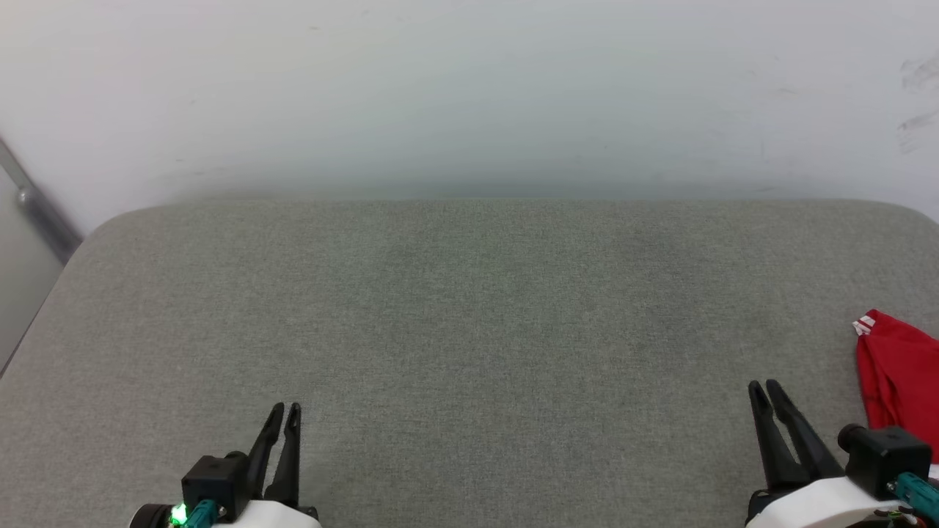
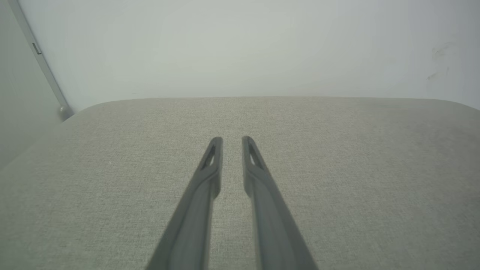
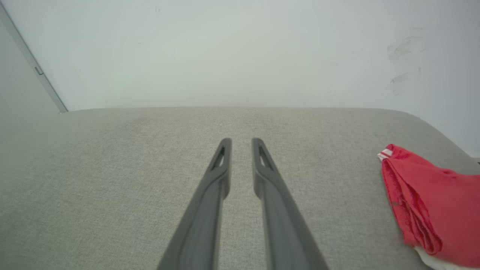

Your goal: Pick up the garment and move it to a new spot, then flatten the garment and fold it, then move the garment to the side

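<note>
right tool: jaws parted by a narrow gap with nothing between them, released. It sits well above the surface near the front right corner, tips aimed at the far edge. It does not touch the fabric.
garment: folded red cloth at the right edge of the surface. It has red-white striped trim at its far tip and a white patch at its near end. It lies near the right tool's outer side, apart from it.
left tool: jaws a slim gap apart, empty, released. It is over the front left part, well apart from the garment.
surface: grey woven fabric with rounded far corners.
wall: pale, behind the far edge, faint scuffs at its right.
</note>
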